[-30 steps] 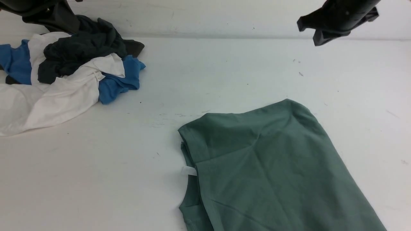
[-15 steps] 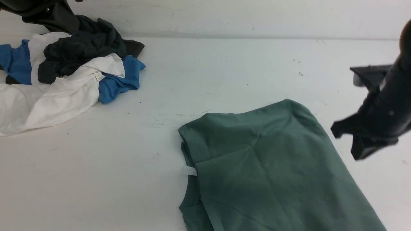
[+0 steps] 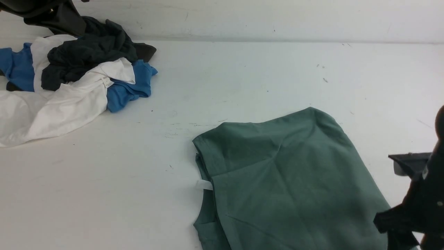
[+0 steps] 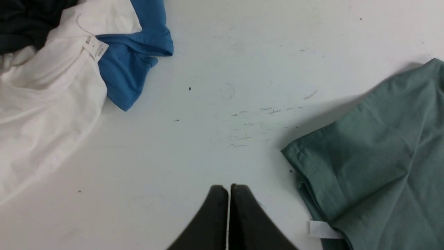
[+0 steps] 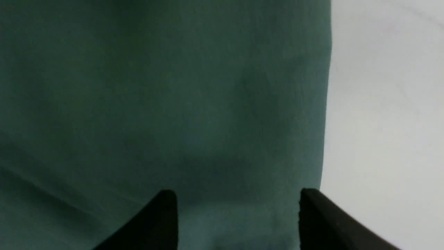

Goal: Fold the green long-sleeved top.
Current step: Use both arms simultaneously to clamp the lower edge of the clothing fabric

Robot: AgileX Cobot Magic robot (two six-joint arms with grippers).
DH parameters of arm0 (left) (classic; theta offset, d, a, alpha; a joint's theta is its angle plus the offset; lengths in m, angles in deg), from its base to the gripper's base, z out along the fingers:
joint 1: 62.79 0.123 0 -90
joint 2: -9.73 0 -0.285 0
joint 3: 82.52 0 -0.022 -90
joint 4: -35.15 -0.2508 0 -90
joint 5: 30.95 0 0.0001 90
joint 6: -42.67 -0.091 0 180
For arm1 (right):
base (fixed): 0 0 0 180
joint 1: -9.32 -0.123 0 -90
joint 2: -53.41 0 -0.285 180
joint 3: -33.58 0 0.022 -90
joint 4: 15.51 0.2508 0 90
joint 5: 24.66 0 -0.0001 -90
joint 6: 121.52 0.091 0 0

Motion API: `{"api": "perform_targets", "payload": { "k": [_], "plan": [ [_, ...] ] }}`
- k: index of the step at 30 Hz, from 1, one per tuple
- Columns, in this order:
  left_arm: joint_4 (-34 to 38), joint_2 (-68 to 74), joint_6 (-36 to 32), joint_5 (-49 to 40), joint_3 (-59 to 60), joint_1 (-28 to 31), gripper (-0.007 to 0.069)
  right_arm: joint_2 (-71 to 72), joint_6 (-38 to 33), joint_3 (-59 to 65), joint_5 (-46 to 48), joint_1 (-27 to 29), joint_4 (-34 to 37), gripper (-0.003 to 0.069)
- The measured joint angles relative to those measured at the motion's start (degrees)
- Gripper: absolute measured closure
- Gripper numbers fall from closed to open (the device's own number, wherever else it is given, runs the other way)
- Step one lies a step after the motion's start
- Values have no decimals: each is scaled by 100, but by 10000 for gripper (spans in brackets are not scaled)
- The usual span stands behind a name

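Green long-sleeved top (image 3: 291, 180): one. You have it lying flat on the desk (image 3: 242, 76), toward the near edge and right of centre, with a layer folded over. Its near part runs out of view.
Neck tag (image 3: 204, 185): one, white, at the top's left side.
Heap (image 3: 69, 76): one, at the far left corner, well apart from the top. It shows blue cloth (image 3: 128, 92), white cloth (image 3: 52, 107) and dark cloth (image 3: 86, 52). Garment count not certain.
Left end effector (image 4: 228, 186): one. Your jaws are pressed together and empty, over bare desk between heap and top.
Right end effector (image 5: 237, 191): one. Your jaws stand wide apart and empty, over the top's right edge. Contact with the cloth cannot be told.
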Motion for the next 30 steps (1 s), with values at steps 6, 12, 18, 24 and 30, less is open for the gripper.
{"api": "perform_targets", "payload": {
  "k": [6,12,18,24,30],
  "plan": [
    [0,0,0,0,0,0,629,11,104,536,-60,0,6,152],
    [0,0,-1,0,0,0,629,1,138,619,-210,0,6,155],
    [0,0,-6,0,0,0,629,-473,77,606,-440,6,160,221],
    [0,0,-6,5,0,0,629,-782,-197,114,-314,10,777,484],
    [0,0,-6,5,0,0,629,-902,-224,-1225,-600,10,1477,571]
  ]
}}
